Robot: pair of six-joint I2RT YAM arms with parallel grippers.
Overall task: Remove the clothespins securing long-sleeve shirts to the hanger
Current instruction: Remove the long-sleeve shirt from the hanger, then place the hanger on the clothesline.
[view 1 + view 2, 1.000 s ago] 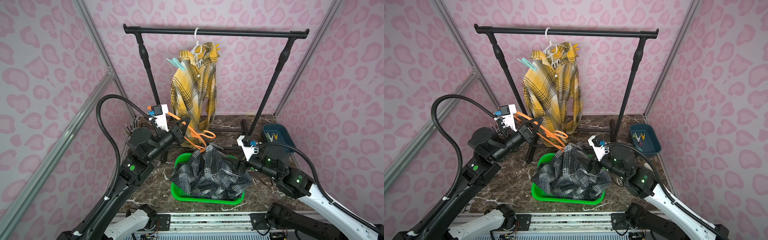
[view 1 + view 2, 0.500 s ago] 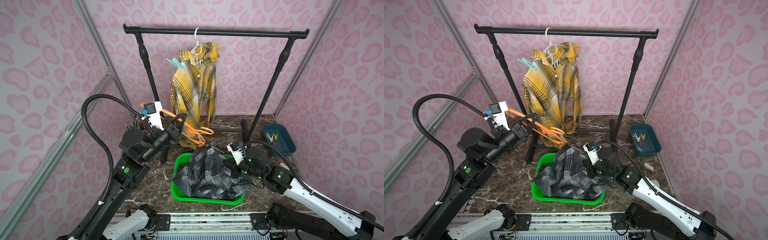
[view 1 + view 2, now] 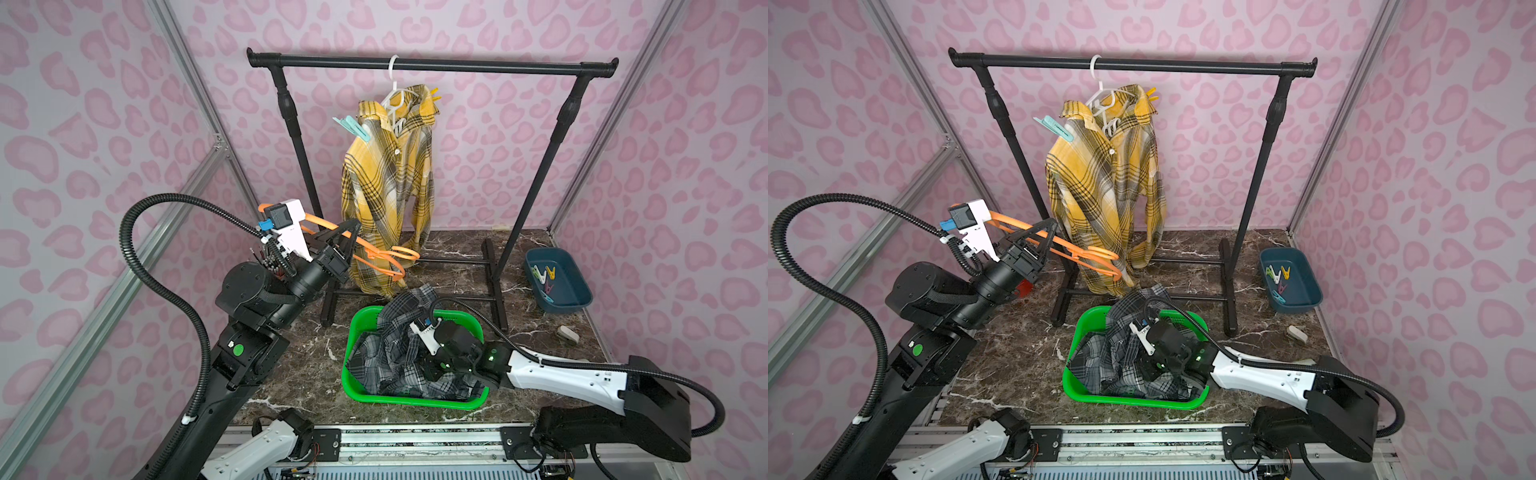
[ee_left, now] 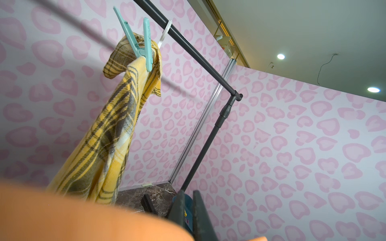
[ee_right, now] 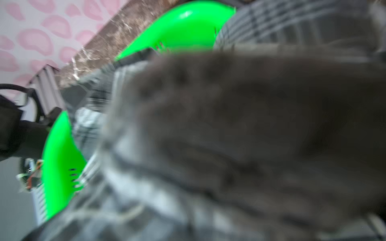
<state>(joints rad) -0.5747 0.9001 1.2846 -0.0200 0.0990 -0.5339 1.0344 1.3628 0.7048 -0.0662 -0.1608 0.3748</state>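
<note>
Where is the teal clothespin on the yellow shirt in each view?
Top view: teal clothespin upper middle.
Top view: teal clothespin upper, left of middle.
Left wrist: teal clothespin upper left.
Right wrist: not in it.
Shared landmark: black rail.

Stereo pair overhead; wrist cameras close-in

This is a robot test cell inside a lab, not a home. A black garment rack stands on a dark marble-pattern tabletop. Behind the rack and to either side of it rise panels papered in pink leopard print, joined by bare aluminium profiles. In front of the rack, two cabled robot arms are mounted on a metal rail. Above the rack, the left wrist view looks over the panels to a plain ceiling with recessed lights.
</note>
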